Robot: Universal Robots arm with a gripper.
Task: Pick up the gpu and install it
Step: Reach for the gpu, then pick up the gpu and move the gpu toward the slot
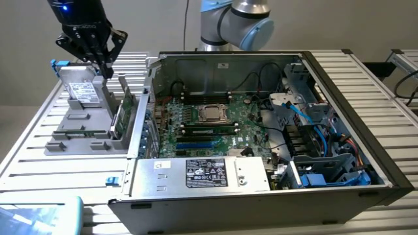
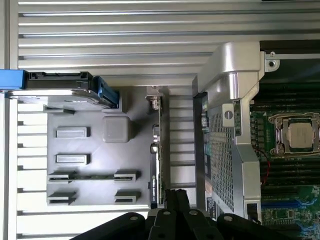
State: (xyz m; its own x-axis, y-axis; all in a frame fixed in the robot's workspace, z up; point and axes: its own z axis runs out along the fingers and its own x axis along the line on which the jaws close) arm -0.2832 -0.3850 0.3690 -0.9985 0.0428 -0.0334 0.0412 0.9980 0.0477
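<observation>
Black gripper (image 1: pixel 105 73) suspended over the far end of the grey holder (image 1: pixel 72 132) at the exterior view's left, pointing downward. Fingertips pressed together, with nothing pinched between them. In the wrist view, gripper (image 2: pixel 176 196) tips just beside one end of the gpu (image 2: pixel 156 150), offset toward the case side. Contact between tips and card not determinable.

Gpu (image 1: pixel 124 110) standing on its long edge in a slot along the holder's right side, between the holder's grey blocks and the left wall of the computer case (image 1: pixel 365 127). Not lifted, not installed.

Silver drive (image 1: pixel 83 90) with white label propped upright at the holder's far end, to the left of the gripper. Same drive (image 2: pixel 55 90) seen edge-on in the wrist view, with a blue part at one end.

Case lying open on the slatted metal table (image 1: pixel 39 166), with the green motherboard (image 1: pixel 196 127) exposed inside. Holder (image 2: pixel 100 160) flat on the same table, just left of the case.
</observation>
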